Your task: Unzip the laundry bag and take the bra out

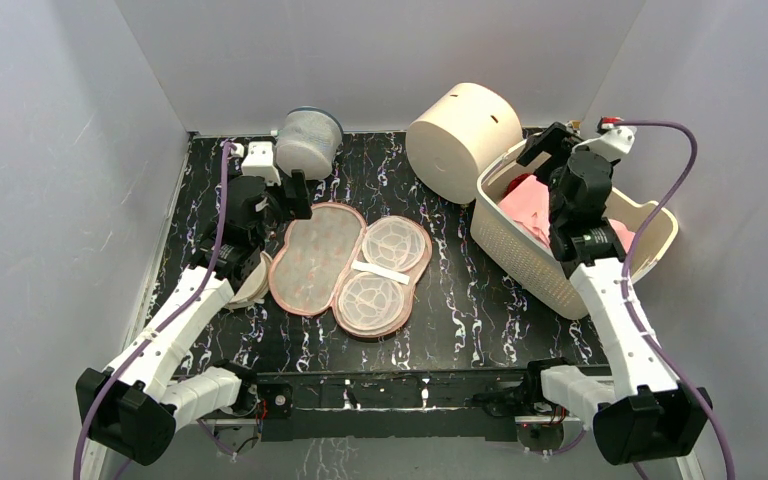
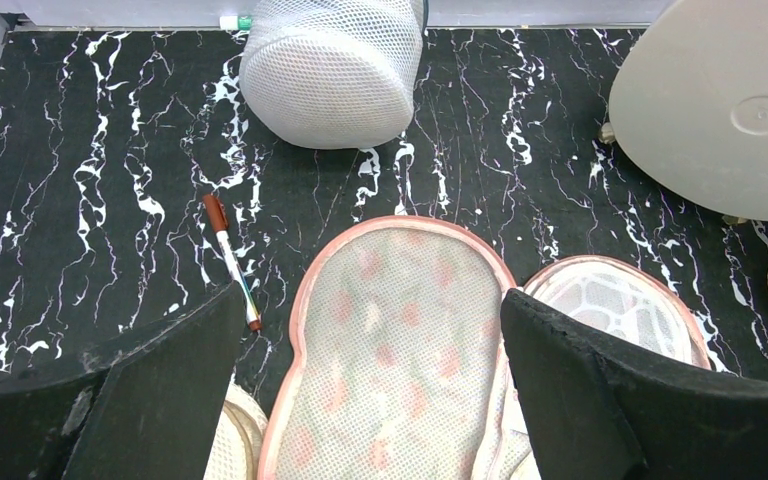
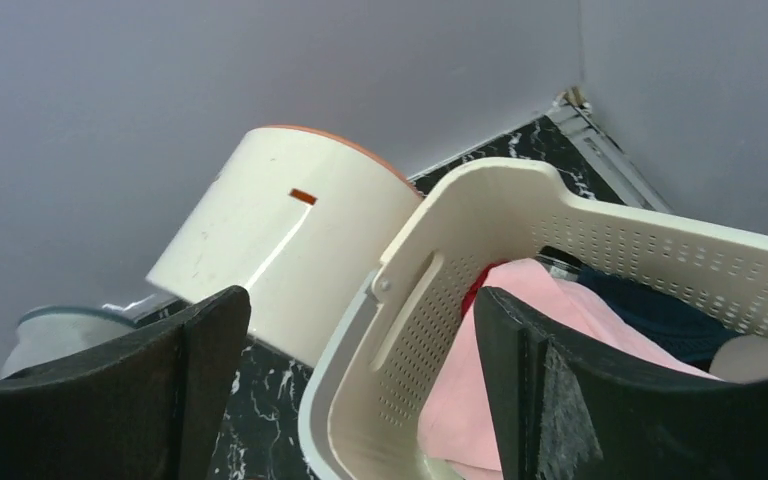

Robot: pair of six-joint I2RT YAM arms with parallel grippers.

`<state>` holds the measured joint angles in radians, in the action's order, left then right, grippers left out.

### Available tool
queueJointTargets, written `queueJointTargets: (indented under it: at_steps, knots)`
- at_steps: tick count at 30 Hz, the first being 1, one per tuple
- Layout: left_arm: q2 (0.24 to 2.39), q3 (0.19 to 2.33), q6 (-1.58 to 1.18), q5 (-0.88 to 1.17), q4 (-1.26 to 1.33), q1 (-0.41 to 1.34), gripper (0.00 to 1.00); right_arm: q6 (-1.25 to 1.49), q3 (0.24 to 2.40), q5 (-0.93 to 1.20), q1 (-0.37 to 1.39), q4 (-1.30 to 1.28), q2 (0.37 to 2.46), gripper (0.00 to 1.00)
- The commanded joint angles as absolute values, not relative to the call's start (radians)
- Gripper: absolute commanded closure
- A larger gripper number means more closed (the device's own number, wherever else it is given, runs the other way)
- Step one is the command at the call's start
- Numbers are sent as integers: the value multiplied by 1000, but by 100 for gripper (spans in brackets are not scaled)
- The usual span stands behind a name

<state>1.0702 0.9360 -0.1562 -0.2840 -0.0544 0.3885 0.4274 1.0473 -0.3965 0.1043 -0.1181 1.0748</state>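
Partly, left claw [image 2: 370,305] hides laundry bag [image 2: 400,350].

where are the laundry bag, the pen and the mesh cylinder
laundry bag [image 1: 315,262], top external view, on the open half without the white frame
pen [image 2: 230,262], left wrist view, on its white barrel
mesh cylinder [image 2: 330,75], left wrist view, on its netted side

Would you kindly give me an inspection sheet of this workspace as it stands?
Surface: black marbled table, flat.
Job's things: laundry bag unzipped and spread open, no garment seen inside; bra, the pink garment, lies in the basket.
Clutter: mesh cylinder, cream drum on its side, pen, beige disc under the left arm.
Hands: left hand open over the bag; right hand open above the basket.
Cables: purple cable along each arm.
Surroundings: grey walls.
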Motion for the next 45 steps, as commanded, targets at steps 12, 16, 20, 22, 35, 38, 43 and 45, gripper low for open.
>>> queueJointTargets:
  at_steps: [12,16,20,22,35,38,43,45]
  knots:
    - [1135,959,-183,-227,-43,391,2,274,1054,507,132,-24,1115,2]
    - [1159,959,-185,-204,-40,391,2,182,1075,434,253,-127,1169,2]
    - [1200,962,-189,-181,-43,391,2,160,1048,385,363,-191,1213,2]
    - [1225,966,-191,-173,-44,391,2,159,1014,368,409,-185,1212,2]
    - [1275,914,-186,-202,-11,417,2,170,755,176,489,-87,1106,2]
    - [1299,932,-200,-201,-78,420,2,167,686,168,489,-15,1062,2]
    - [1325,947,-184,-148,-215,414,2,168,612,128,489,50,989,2]
    - [1354,967,-176,-129,-290,408,1,165,580,140,489,86,953,2]
